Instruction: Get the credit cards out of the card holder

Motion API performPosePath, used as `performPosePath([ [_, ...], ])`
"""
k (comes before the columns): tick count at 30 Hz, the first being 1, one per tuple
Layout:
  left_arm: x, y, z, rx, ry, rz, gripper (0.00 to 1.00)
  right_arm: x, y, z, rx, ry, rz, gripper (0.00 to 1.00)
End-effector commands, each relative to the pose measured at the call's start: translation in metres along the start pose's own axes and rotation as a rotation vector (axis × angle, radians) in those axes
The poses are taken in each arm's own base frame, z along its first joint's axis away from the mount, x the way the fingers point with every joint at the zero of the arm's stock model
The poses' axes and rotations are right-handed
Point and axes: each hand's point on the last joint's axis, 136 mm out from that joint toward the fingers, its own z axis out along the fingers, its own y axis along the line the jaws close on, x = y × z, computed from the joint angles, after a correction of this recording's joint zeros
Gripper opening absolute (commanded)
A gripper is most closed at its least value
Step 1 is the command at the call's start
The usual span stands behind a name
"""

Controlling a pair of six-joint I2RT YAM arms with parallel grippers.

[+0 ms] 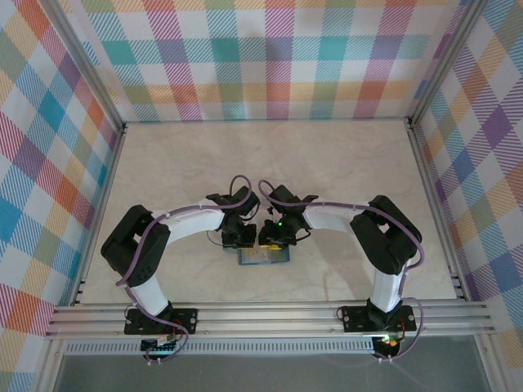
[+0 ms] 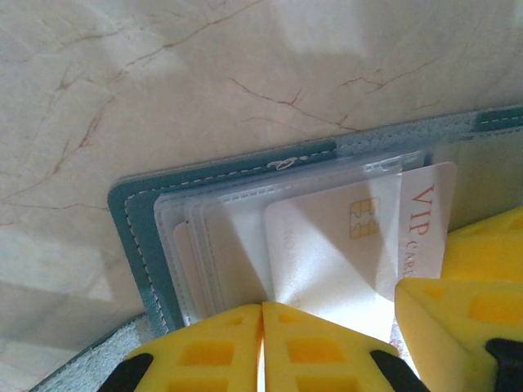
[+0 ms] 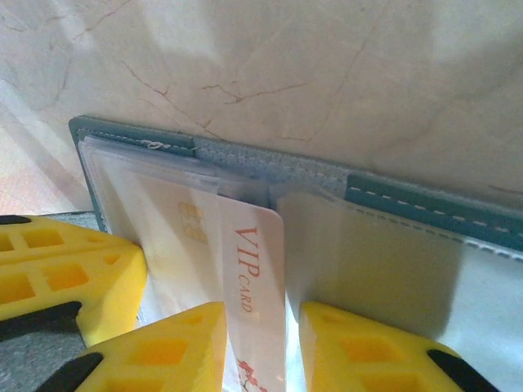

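The teal card holder (image 1: pixel 263 256) lies open on the marble tabletop between the two grippers. In the left wrist view its teal edge (image 2: pixel 131 229) frames several clear sleeves. A pale credit card (image 2: pixel 343 253) with a gold chip and red "VIP CARD" lettering sticks partly out of a sleeve toward the spine. My left gripper (image 2: pixel 263 309) is shut, tips together and pressed onto the sleeves beside that card. My right gripper (image 3: pixel 261 309) straddles the card's free end (image 3: pixel 253 269); its left finger touches the card and a gap shows at the right finger.
The right page of the holder (image 3: pixel 392 245) is a cloudy plastic sleeve under my right finger. Another pale card (image 2: pixel 184 269) sits deep in the left sleeves. Bare marble table (image 1: pixel 327 163) stretches behind the holder; checked walls ring it.
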Motion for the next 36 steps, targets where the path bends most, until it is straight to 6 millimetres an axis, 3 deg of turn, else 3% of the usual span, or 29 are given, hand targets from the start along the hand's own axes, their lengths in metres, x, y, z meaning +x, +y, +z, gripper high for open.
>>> performPosePath([
  [1, 0.020, 0.035, 0.021, -0.154, 0.076, 0.000, 0.10, 0.003, -0.006, -0.001, 0.012, -0.001, -0.003, 0.32],
  [7, 0.020, 0.034, 0.022, -0.153, 0.078, 0.000, 0.09, 0.005, 0.010, 0.002, -0.103, 0.009, -0.006, 0.29],
  [15, 0.019, 0.038, 0.021, -0.174, 0.074, 0.005, 0.09, 0.001, 0.030, -0.020, -0.242, -0.050, -0.031, 0.27],
  [22, 0.018, 0.038, 0.022, -0.177, 0.076, 0.007, 0.09, -0.001, 0.038, -0.023, -0.366, -0.038, -0.017, 0.23],
  [28, 0.018, 0.037, 0.022, -0.173, 0.075, 0.007, 0.09, -0.002, 0.022, -0.016, -0.293, -0.051, 0.009, 0.14],
  [36, 0.014, 0.031, 0.014, -0.141, 0.037, -0.009, 0.10, 0.002, -0.028, -0.028, 0.023, -0.086, 0.013, 0.11],
])
